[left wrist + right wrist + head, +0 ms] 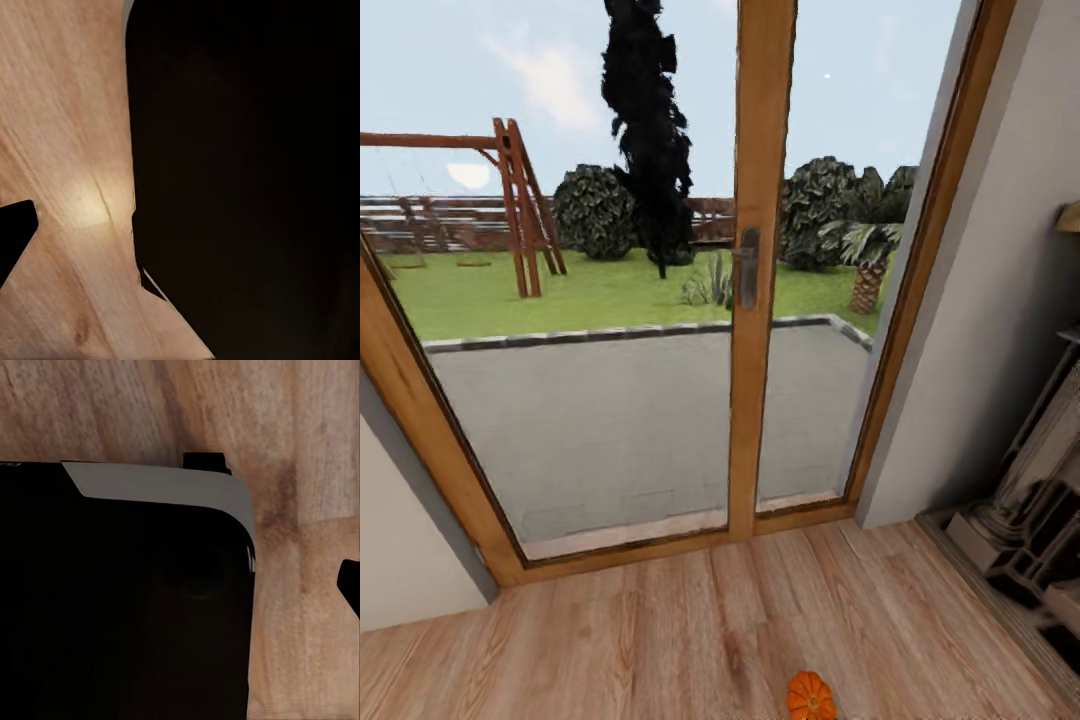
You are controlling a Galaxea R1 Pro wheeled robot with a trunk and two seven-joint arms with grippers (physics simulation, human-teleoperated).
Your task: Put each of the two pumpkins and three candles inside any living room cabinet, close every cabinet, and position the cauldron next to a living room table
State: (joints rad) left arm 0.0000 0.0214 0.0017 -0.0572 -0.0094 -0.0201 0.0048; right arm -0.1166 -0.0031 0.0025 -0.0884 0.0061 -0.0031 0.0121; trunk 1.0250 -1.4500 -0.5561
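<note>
Pumpkin: small, orange, ribbed.

Left wrist view: black robot body close ahead; tool state unclear.

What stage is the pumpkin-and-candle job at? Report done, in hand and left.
Done: nothing that these views can confirm. In hand: nothing visibly held; the wrist views show wooden floor beside dark robot bodywork. Left: at least one pumpkin sits loose on the floor before the glass patio door, near the fireplace, so it needs stowing. Candles, cabinet and cauldron cannot be judged here.
</note>
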